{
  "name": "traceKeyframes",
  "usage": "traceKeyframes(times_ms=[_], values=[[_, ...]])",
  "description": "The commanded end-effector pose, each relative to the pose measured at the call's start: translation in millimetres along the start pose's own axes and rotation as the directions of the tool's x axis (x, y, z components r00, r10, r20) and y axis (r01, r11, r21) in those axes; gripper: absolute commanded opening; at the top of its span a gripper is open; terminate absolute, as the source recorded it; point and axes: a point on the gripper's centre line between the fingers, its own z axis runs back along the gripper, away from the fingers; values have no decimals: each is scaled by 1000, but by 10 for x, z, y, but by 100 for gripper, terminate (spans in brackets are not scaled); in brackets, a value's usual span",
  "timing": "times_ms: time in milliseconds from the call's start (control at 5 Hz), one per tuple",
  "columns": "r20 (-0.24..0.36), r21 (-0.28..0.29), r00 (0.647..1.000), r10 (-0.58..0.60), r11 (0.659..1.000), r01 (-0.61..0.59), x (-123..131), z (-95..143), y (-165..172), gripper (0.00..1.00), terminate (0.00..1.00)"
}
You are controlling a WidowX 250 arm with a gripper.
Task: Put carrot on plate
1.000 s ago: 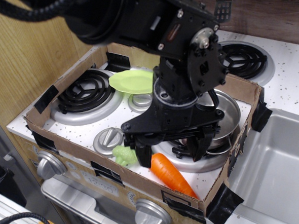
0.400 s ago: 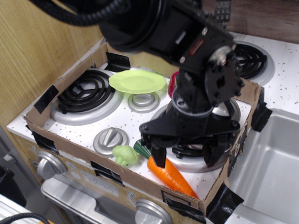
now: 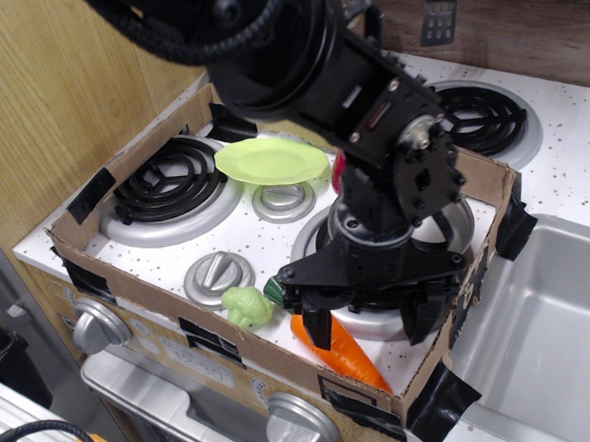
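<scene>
Observation.image view: the end effector (image 3: 370, 329) hangs low over the front right of the toy stove counter (image 3: 570, 134), inside the cardboard tray (image 3: 111, 167). Its two dark fingers (image 3: 318, 328) stand wide apart, one at roughly 9 o'clock of the wrist and the other at 3 o'clock. The left finger comes down on the upper part of the carrot (image 3: 345, 354); whether it truly touches the carrot cannot be told from this angle. Nothing is clamped between the fingers.

The carrot lies on the stove top at the tray's front wall, at 6 o'clock of the end effector, tip pointing toward 4 o'clock, its dark green stem end (image 3: 274, 288) toward 10 o'clock. The toy broccoli (image 3: 244, 306) sits just beside the stem, at 9 o'clock of it. The plate (image 3: 269, 161) rests well apart from the carrot, at 11 o'clock of the end effector, between the back left coil burner (image 3: 168, 184) and the arm. The steel pot (image 3: 446, 227) is mostly hidden behind the wrist.

Change against 0.4 s ago: the end effector has dropped lower and nearer the carrot, now covering more of its upper half. Finger spread looks about the same. Carrot, broccoli and plate have not moved.
</scene>
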Motion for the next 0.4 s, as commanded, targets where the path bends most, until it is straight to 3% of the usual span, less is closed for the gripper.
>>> traceKeyframes(times_ms=[0, 200], values=[[8, 24, 998, 57, 998, -58, -4, -63, 142, 100, 0], [10, 34, 996, 86, 996, -86, -48, -129, 234, 100, 0]])
